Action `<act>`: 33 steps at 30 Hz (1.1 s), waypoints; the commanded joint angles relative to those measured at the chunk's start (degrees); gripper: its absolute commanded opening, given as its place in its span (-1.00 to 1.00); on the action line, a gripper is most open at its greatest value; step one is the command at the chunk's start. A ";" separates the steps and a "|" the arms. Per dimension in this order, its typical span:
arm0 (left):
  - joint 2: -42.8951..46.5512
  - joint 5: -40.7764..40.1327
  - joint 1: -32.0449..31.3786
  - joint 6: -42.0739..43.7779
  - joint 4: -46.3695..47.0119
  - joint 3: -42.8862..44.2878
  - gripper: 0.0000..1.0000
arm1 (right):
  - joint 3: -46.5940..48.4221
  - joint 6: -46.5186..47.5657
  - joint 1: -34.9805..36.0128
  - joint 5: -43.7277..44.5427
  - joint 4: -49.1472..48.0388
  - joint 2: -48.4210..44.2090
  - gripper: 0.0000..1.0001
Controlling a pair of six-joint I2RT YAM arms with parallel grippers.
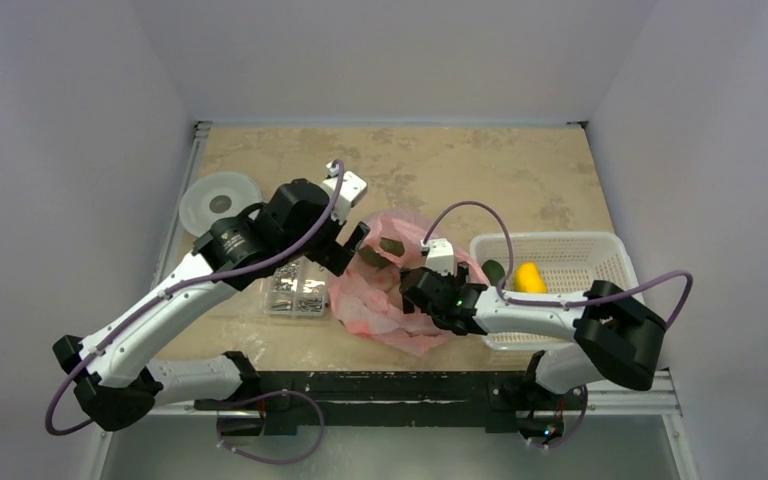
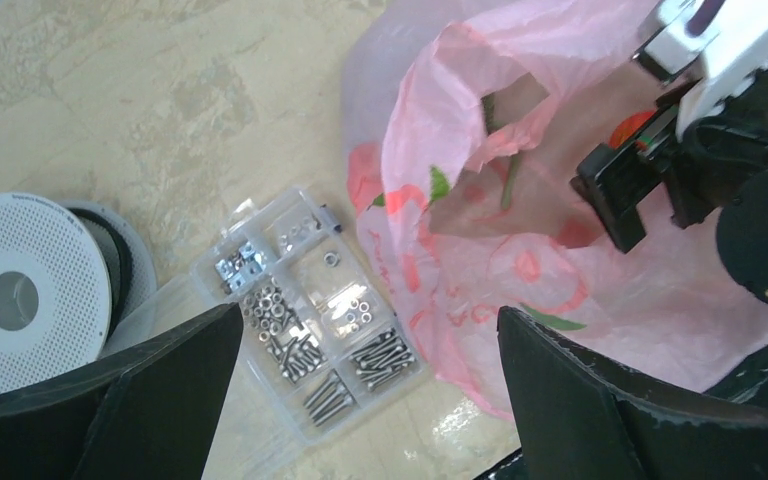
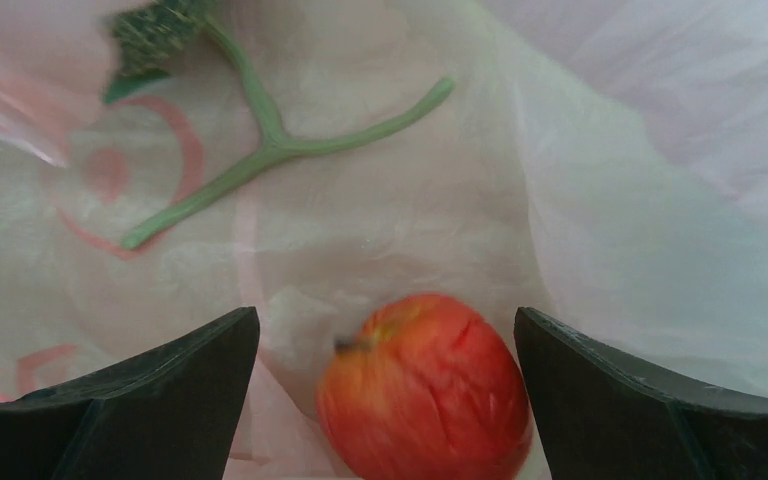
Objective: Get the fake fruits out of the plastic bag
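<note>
Around the bag: a clear box of small metal parts [image 1: 295, 291] lies on the desk just left of the pink plastic bag [image 1: 385, 315]. A white perforated round disc [image 1: 220, 197] sits farther back, near the desk's left edge.

In the way: the bag's crumpled film stands up around the right gripper [image 3: 385, 320]. A green forked stem [image 3: 270, 150] with a leaf lies in the bag beyond it. The right arm crosses the near rim of the basket.

Desk and room: beige marbled desk [image 1: 480, 170], with plain pale walls on three sides.

Bag, contents: one red-orange fruit [image 3: 425, 390], slightly blurred, rests on the film at the bottom of the right wrist view.

Basket, contents: the white perforated basket [image 1: 600, 255] stands just right of the bag. It holds a dark green fruit [image 1: 495, 270] and a yellow fruit [image 1: 530, 277], side by side at its left end.

Right gripper: inside the bag's mouth, released, with its fingers spread to either side of the red-orange fruit. No contact with the fruit shows.

Left gripper [image 2: 370, 312]: released, fingers wide apart and grasping nothing. It is poised above the parts box and the bag's left edge, at the bag's back-left rim in the top view.
</note>
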State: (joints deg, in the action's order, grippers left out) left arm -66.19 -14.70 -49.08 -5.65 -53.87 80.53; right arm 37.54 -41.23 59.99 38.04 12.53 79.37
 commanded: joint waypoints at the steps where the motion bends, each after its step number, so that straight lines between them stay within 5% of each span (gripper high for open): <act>1: 1.94 0.41 2.94 7.35 5.68 -6.23 0.99 | -0.33 -8.90 -0.12 1.24 1.24 2.14 0.98; 11: 10.79 4.32 7.24 6.80 18.67 -23.47 1.00 | -3.72 -1.62 0.57 2.14 -12.08 1.23 0.55; 21: 4.34 10.49 7.17 7.65 17.95 -23.60 0.89 | -1.13 6.44 0.48 -1.18 -21.28 -4.25 -0.43; 33: 2.34 12.14 7.07 8.16 16.04 -22.28 0.62 | 0.53 5.99 0.31 -10.94 -20.66 -14.54 -0.73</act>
State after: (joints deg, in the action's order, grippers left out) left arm -63.48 -4.10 -42.06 1.30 -38.46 56.53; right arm 34.85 -36.23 60.31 30.74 -8.10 68.58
